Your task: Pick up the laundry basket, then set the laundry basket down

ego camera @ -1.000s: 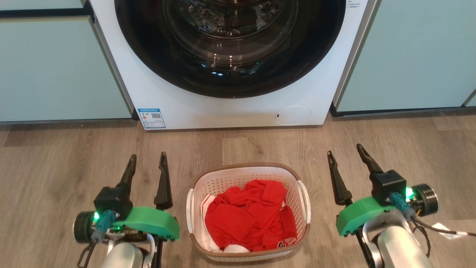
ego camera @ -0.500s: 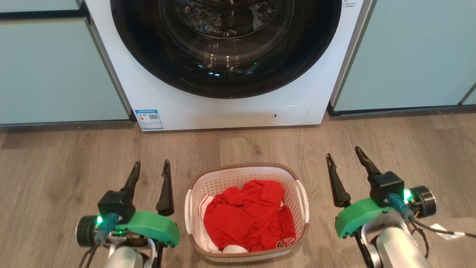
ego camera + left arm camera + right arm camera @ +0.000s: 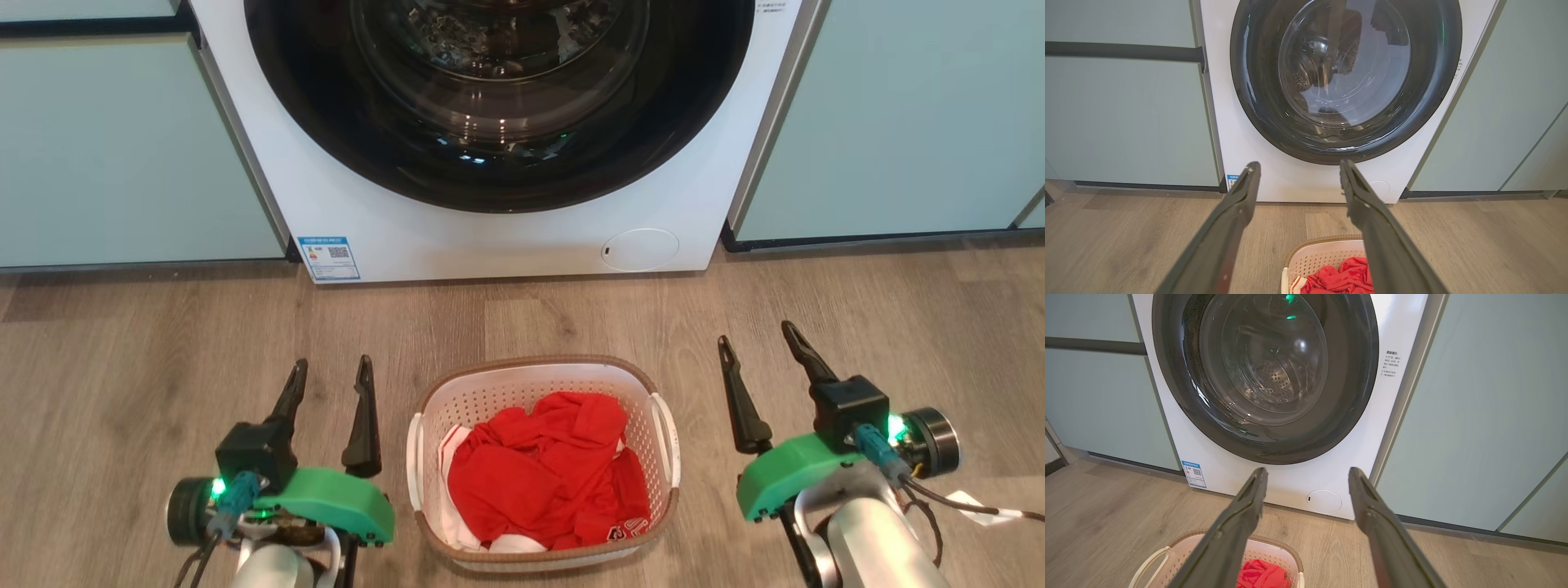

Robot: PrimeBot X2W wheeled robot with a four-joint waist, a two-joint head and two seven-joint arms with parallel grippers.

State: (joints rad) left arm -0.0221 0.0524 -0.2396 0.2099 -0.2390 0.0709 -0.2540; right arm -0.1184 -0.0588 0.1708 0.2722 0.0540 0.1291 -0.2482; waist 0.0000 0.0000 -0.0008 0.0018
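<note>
Head view: basket (image 3: pixel 539 384) sat bottom centre, left gripper (image 3: pixel 331 362) lower left, right gripper (image 3: pixel 755 333) lower right, both spread wide, empty. Left wrist: basket (image 3: pixel 1323 253) at bottom edge. Right wrist: basket (image 3: pixel 1286 544) lower left.

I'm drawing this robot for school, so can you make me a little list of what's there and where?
basket: laundry basket on the wooden floor, in front of the washing machine
inside: red clothes
left side: left pincer open, beside the basket, not touching
right side: right pincer open, beside the basket, not touching
</note>
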